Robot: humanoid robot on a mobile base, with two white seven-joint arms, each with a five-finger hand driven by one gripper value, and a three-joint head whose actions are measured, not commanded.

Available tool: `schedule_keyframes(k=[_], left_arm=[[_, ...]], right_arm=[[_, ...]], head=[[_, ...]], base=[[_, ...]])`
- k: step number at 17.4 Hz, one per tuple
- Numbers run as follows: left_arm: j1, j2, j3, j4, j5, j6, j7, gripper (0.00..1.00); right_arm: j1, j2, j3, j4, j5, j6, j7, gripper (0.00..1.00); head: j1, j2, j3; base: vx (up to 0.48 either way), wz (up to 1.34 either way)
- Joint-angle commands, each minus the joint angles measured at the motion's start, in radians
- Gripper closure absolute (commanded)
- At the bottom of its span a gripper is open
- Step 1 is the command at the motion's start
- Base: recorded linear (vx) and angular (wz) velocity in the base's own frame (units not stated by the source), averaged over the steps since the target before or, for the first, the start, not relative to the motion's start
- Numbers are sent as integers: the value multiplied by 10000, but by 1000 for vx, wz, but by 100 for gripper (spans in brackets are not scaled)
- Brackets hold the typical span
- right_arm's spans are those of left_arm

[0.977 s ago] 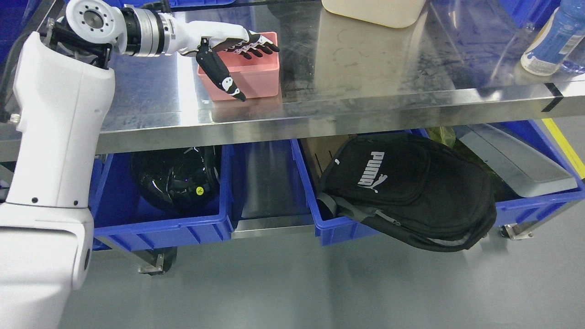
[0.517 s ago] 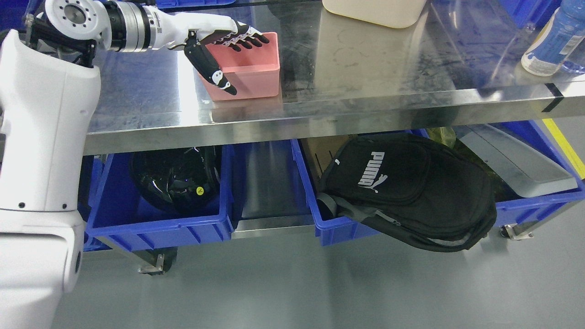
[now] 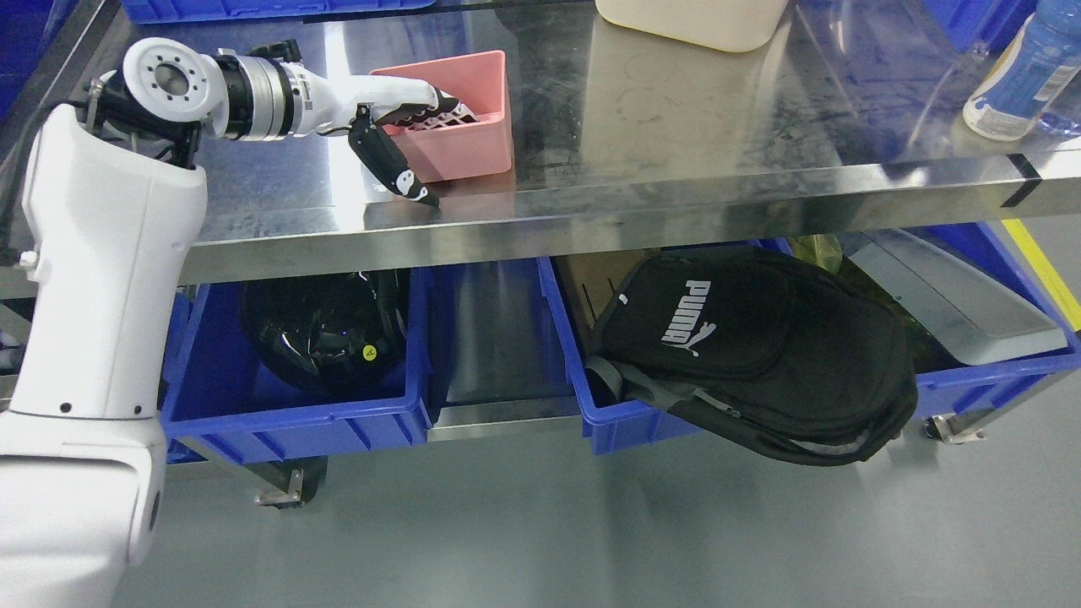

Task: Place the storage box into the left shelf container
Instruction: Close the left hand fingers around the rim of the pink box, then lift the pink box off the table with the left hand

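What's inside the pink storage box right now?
Only the left hand's fingers, reaching in over the near-left wall of the pink storage box. The thumb stays outside. The box floor is hidden behind the front wall, so other contents cannot be ruled out.

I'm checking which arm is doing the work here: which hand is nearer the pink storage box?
Left. The left hand is at the pink storage box, fingers inside it and thumb outside its near-left wall. The right hand is out of view.

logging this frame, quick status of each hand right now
Left hand: shut on the pink plastic storage box, fingers inside it, thumb down its outer wall.
Right hand: not in view.
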Motion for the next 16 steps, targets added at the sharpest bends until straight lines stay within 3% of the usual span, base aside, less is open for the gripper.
schedule_keyframes(k=[1, 3, 6, 8, 9, 16], left_arm=[[127, -688, 1258, 496, -176, -999, -68, 70], [127, -887, 2025, 742, -161, -1813, -463, 100], [158, -1316, 3175, 1003, 68, -2232, -774, 100], [478, -2079, 4568, 1127, 1425, -2232, -850, 100], [845, -2079, 5016, 1112, 2285, -2277, -850, 100], [1399, -2079, 5067, 547, 7026, -2416, -54, 100]], right_arm=[[93, -174, -46, -175, 15, -5, 5, 0], [93, -174, -46, -175, 15, -5, 5, 0], [93, -174, -46, -175, 15, -5, 5, 0], [93, -174, -46, -175, 15, -5, 5, 0], [93, -174, -46, -175, 15, -5, 5, 0], [93, -174, -46, -175, 15, -5, 5, 0]], head=[[0, 0, 0], [0, 0, 0], [0, 0, 0], [0, 0, 0], [0, 0, 0], [0, 0, 0]], base=[[0, 0], [0, 0], [0, 0], [0, 0], [0, 0], [1, 4]])
